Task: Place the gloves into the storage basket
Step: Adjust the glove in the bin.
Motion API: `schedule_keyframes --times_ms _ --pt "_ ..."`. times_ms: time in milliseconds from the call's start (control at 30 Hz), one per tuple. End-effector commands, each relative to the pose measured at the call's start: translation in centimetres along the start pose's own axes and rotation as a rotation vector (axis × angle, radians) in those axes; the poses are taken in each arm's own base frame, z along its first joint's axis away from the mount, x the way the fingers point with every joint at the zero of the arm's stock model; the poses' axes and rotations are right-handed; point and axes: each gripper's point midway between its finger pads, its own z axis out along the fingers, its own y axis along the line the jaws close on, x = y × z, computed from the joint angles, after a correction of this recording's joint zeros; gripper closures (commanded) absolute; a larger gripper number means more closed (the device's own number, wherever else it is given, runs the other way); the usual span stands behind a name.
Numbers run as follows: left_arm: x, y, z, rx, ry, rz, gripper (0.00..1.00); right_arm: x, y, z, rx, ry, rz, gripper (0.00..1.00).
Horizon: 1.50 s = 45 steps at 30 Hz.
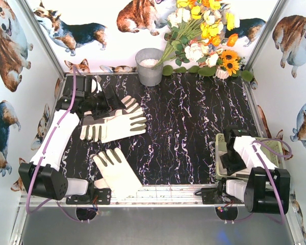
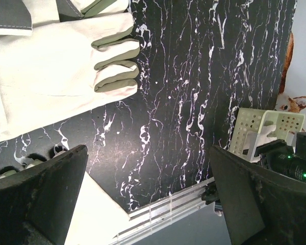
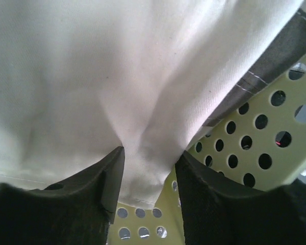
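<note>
Two gloves lie flat at the table's left: one (image 1: 120,125) in the middle-left and one (image 1: 115,171) by the near edge. Cream fingers of a third (image 1: 131,104) show beside my left gripper (image 1: 108,103). That gripper (image 2: 148,194) hovers open and empty over bare table, with a glove (image 2: 56,71) ahead to its left. The storage basket (image 1: 219,139) stands at the near right, also seen as a basket (image 2: 255,127) in the left wrist view. My right gripper (image 3: 149,168) is down inside the basket (image 3: 245,148), its jaws parted, with a fold of a glove (image 3: 117,76) between them.
A grey metal bucket (image 1: 149,66) stands at the back centre beside a bunch of artificial flowers (image 1: 204,35). Printed walls close in the left, back and right sides. A metal rail (image 1: 158,193) runs along the near edge between the arm bases.
</note>
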Motion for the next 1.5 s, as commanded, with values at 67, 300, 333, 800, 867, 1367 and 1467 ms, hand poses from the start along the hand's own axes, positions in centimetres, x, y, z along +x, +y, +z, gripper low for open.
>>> schedule_keyframes --times_ms 67,300,333,800,867,1367,1467 --pt "-1.5 -0.1 -0.9 -0.002 -0.043 0.016 0.0 -1.4 2.9 -0.4 -0.092 -0.041 0.063 0.51" --pt "-1.9 -0.1 -1.1 -0.003 -0.05 0.012 0.0 -1.4 3.6 -0.2 -0.123 -0.049 0.057 0.48" --pt "-1.9 -0.1 -1.1 -0.003 -0.051 0.012 0.0 -1.5 3.5 -0.3 -0.126 -0.053 0.055 0.46" --pt "-1.6 0.2 -1.2 -0.008 -0.05 0.002 0.0 -4.1 1.3 -6.6 -0.255 -0.161 -0.076 0.24" --pt "-1.6 0.2 -1.1 -0.005 -0.049 0.002 0.0 -3.9 1.2 -6.4 -0.252 -0.151 -0.079 0.27" --pt "-2.2 1.4 -1.6 -0.066 -0.064 0.043 0.0 -2.2 3.8 0.0 -0.241 -0.051 -0.041 0.7" --pt "-1.8 2.6 -0.8 -0.09 -0.05 0.032 0.0 -3.1 3.9 -0.4 -0.235 -0.082 -0.078 0.65"
